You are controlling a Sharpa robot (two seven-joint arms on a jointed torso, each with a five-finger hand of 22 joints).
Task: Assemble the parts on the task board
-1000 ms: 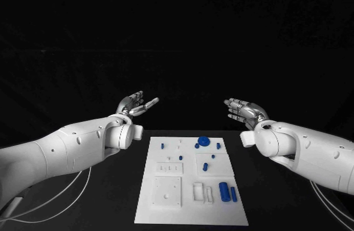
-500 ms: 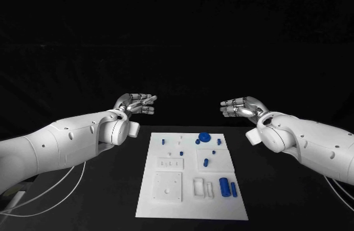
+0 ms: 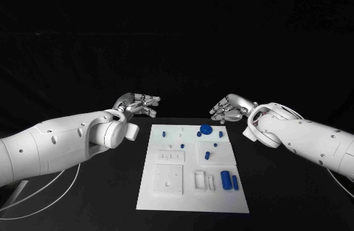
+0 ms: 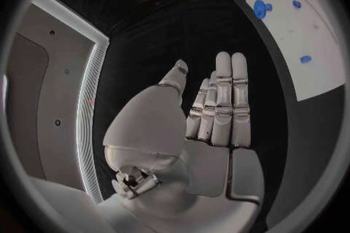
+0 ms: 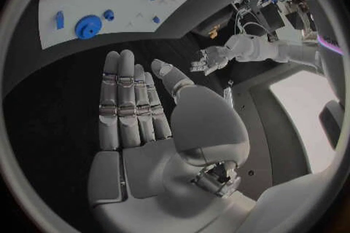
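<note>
The right hand (image 3: 228,109) has turned towards palm-down, fingers extended.

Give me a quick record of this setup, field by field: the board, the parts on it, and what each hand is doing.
task board: white plate lying flat in the middle of the black table
parts: small blue pieces on the board, among them a round gear-like one near the far edge and two cylinders near the right edge
left hand: raised beyond the board's far left corner, holds nothing, fingers extended
right hand: raised beyond the board's far right corner, holds nothing
contact: neither hand touches the board or a part
</note>
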